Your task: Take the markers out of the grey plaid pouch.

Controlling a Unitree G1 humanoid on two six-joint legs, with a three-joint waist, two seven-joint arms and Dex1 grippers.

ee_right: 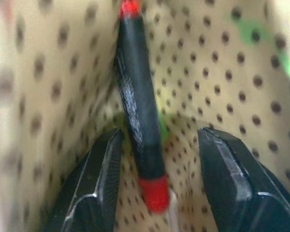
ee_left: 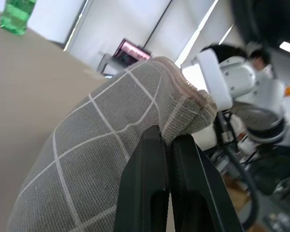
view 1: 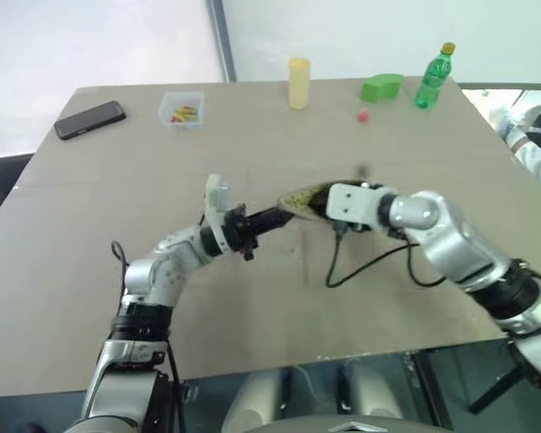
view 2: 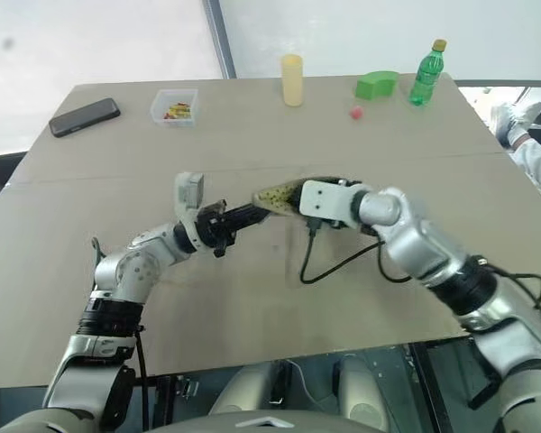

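Above the bare middle of the tan worktop (view 1: 90,271), the left pincer (ee_left: 168,145) pinches the grey plaid fabric pouch (ee_left: 111,159) aloft; the right pincer (ee_right: 159,159), half-spread inside, straddles a black red-capped marker (ee_right: 137,121).

1. No text, label, brand, number or sign can be read on anything in these pictures.
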